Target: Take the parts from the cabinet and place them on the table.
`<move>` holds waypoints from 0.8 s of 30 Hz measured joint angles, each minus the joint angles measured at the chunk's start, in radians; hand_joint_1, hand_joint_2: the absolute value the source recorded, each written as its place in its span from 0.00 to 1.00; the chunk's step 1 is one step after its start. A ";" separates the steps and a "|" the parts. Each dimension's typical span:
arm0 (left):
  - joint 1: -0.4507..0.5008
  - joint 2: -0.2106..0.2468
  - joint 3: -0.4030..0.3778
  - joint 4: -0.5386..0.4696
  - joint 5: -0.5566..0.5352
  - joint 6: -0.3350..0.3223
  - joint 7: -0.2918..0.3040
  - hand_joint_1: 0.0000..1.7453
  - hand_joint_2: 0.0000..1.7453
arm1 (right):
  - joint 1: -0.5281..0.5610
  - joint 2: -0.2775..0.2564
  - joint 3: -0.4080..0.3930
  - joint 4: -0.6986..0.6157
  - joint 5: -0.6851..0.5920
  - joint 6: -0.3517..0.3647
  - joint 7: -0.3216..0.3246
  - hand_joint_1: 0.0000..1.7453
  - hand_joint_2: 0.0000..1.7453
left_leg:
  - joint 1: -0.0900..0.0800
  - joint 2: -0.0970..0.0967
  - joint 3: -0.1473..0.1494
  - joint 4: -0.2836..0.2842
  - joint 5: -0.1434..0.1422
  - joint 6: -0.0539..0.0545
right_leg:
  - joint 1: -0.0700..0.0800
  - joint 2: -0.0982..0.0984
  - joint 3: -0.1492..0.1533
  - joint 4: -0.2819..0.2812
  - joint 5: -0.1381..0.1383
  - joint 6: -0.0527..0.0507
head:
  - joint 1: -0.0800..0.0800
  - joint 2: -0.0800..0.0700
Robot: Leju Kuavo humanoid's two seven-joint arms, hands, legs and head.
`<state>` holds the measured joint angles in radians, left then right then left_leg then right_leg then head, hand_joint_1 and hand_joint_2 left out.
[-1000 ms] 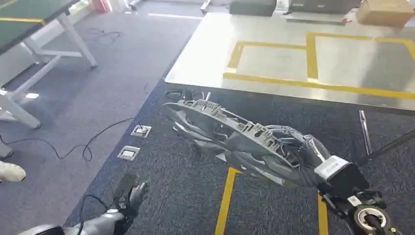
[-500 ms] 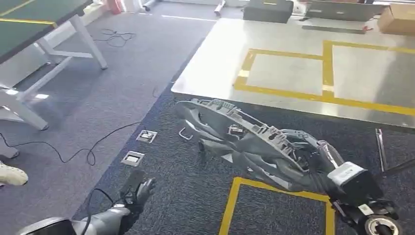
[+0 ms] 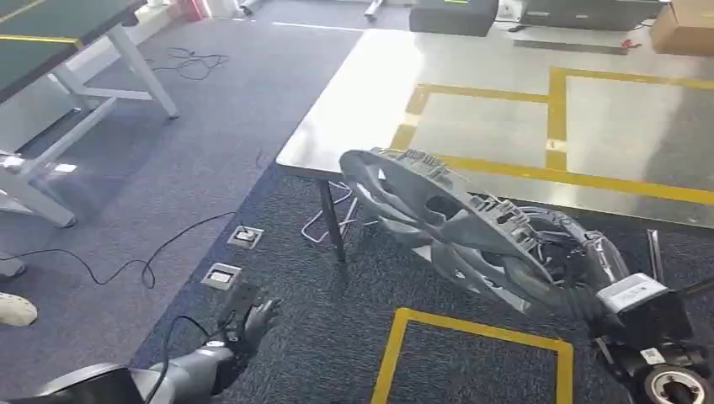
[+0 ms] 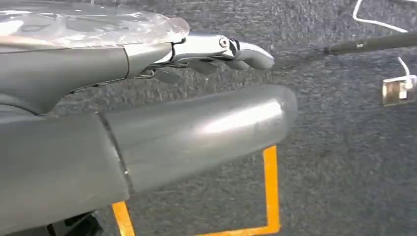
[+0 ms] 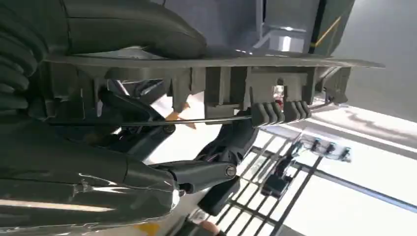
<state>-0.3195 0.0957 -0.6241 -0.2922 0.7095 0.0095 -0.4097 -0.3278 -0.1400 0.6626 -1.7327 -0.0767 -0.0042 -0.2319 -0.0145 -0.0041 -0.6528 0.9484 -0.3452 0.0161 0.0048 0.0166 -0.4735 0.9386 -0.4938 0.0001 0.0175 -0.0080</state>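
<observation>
A large grey plastic part (image 3: 446, 219), ribbed and with openings, hangs tilted in the air, its far tip reaching over the near edge of the steel table (image 3: 370, 93) marked with yellow tape. My right hand (image 3: 581, 273) grips the part's lower end at the right of the head view. In the right wrist view the part (image 5: 221, 73) lies across my right hand (image 5: 98, 162), whose dark fingers curl around its ribs. My left hand (image 3: 244, 324) hangs low over the carpet with fingers apart, holding nothing. The left wrist view has that hand (image 4: 162, 128) above grey carpet.
A table leg (image 3: 331, 220) stands below the table's near left corner. Floor sockets (image 3: 233, 257) and black cables (image 3: 135, 261) lie on the carpet to the left. A green table (image 3: 59, 42) stands far left. A yellow taped square (image 3: 471, 358) marks the floor. A cardboard box (image 3: 682, 25) sits at the table's far right.
The whole view has barely shifted: the steel table is about as close as before. The part in my right hand now rises higher, its tip over the table's near edge. My left hand stays low.
</observation>
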 joint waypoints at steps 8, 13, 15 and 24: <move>-0.003 -0.006 0.000 0.000 -0.003 0.000 0.002 0.00 0.00 | -0.050 -0.009 -0.087 -0.017 0.098 -0.198 0.067 1.00 1.00 | 0.012 -0.002 0.064 -0.021 -0.036 0.020 | -0.010 -0.008 -0.186 0.343 -0.121 0.037 | 0.002 0.000; -0.001 -0.012 0.000 0.000 -0.001 -0.003 0.003 0.00 0.00 | -0.106 -0.040 -0.155 0.021 0.042 -0.239 0.068 1.00 1.00 | 0.021 -0.008 0.116 -0.020 -0.080 -0.003 | -0.033 -0.011 -0.130 0.039 0.124 0.058 | 0.007 0.000; -0.006 -0.012 0.000 0.001 0.000 -0.003 0.002 0.00 0.00 | -0.123 -0.045 -0.168 0.034 0.036 -0.244 0.064 1.00 1.00 | 0.019 -0.006 0.105 -0.013 -0.084 -0.015 | -0.018 -0.013 -0.113 0.011 0.093 0.034 | 0.004 0.000; -0.008 -0.016 0.000 0.001 -0.002 -0.010 0.001 0.00 0.00 | -0.141 -0.047 -0.195 0.063 0.017 -0.286 0.062 1.00 1.00 | 0.021 -0.001 -0.136 0.337 -0.180 -0.038 | -0.010 -0.007 -0.064 0.003 0.059 -0.013 | -0.018 0.000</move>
<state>-0.3271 0.0793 -0.6241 -0.2914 0.7076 -0.0008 -0.4089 -0.4689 -0.1869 0.4673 -1.6693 -0.0595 -0.2907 -0.1701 0.0061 -0.0053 -0.7883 1.2851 -0.5249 -0.0220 -0.0055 0.0095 -0.5377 0.9420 -0.4343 -0.0131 -0.0008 -0.0076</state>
